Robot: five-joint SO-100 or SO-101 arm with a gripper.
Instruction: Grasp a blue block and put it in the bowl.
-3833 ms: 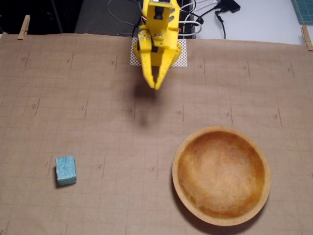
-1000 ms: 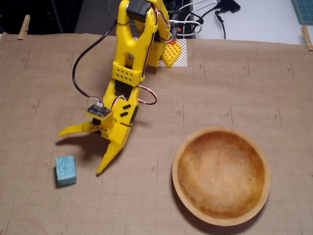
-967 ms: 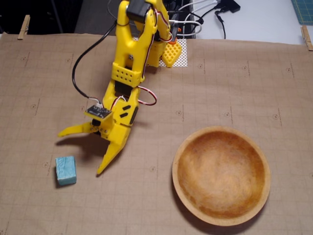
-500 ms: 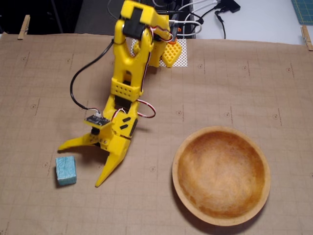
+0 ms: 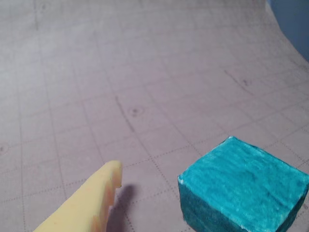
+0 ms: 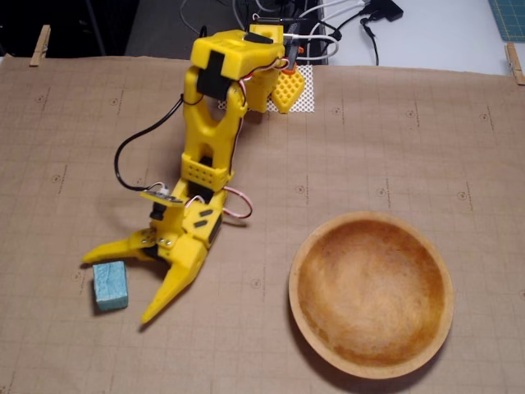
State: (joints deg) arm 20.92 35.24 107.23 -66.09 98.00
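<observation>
Since half a second ago your yellow plastic claw (image 6: 120,286) has dropped lower and slid toward the block; the upper arm has folded further forward. Block and bowl have not shifted.

Claw state: spread wide. One tapered finger (image 6: 107,250) reaches past the far side of the block, the other (image 6: 168,291) lies on its right in the fixed view. Neither finger visibly touches it, though the far one looks very close.

Small teal-blue cuboid block (image 6: 110,285): sits between the open fingers, nearer the far one. Painted surface mottled and streaky, slightly rough, pale at the edges, as the wrist view (image 5: 243,190) shows up close. A blunt yellow fingertip (image 5: 108,180) lies just beside it there, apart, casting a shadow.

Large round shallow wooden bowl (image 6: 305,320): well to the right of the claw in the fixed view. Orange-brown, blotchy grain inside, lighter rim.

Brown paper mat (image 6: 394,148): matte, printed with a faint grid and small circular marks. You'll find no legible writing on it at this sharpness. Wooden clothespins (image 6: 39,44) clip its far edge.
</observation>
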